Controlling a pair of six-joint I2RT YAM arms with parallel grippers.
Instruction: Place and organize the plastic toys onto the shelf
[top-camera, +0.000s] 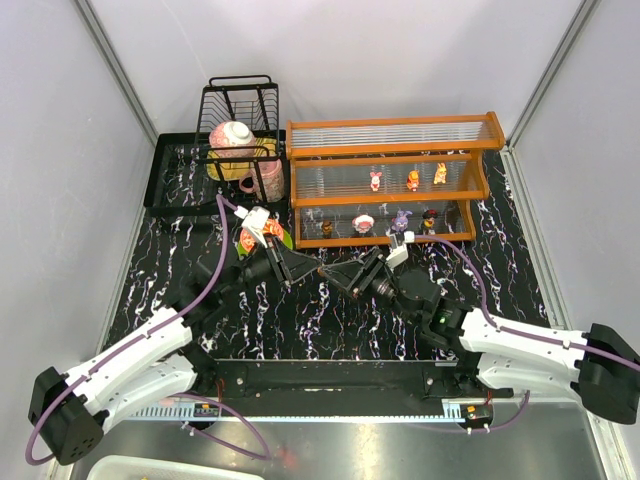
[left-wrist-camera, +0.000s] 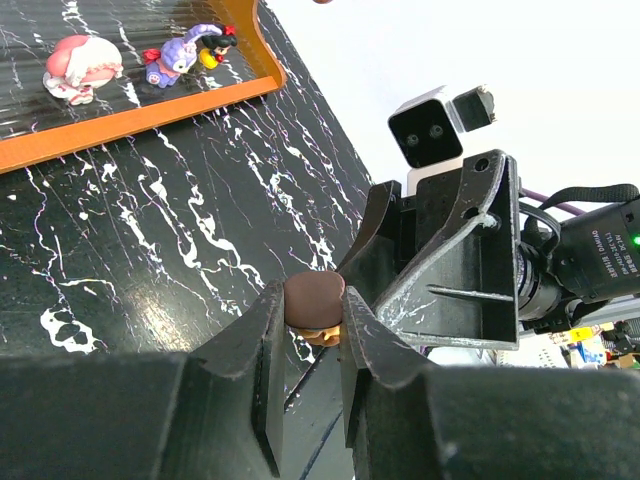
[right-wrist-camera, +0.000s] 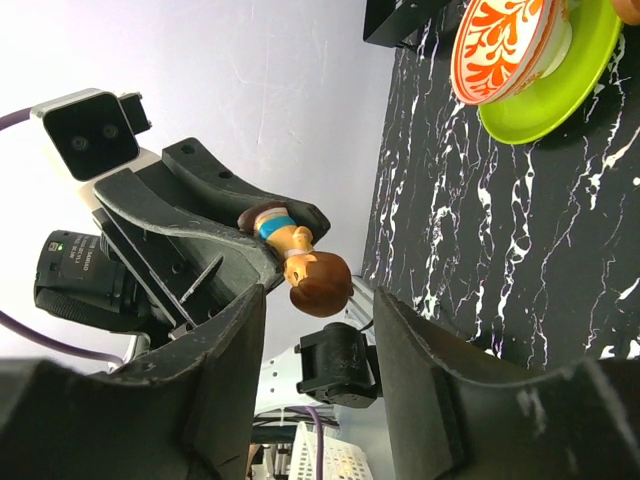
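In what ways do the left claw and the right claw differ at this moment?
The left claw is shut on the brown-haired figurine; the right claw is open. The left claw holds its body; the right claw's fingers only flank its head. Both meet at this figurine, in front of the shelf.

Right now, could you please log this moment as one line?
left gripper: shut on figurine; right gripper: open around it; stage: handover

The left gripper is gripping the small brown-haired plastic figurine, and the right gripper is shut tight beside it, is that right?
Not quite. The left gripper does grip the small brown-haired plastic figurine, but the right gripper is open, its jaws either side of the figurine's head, as the right wrist view shows.
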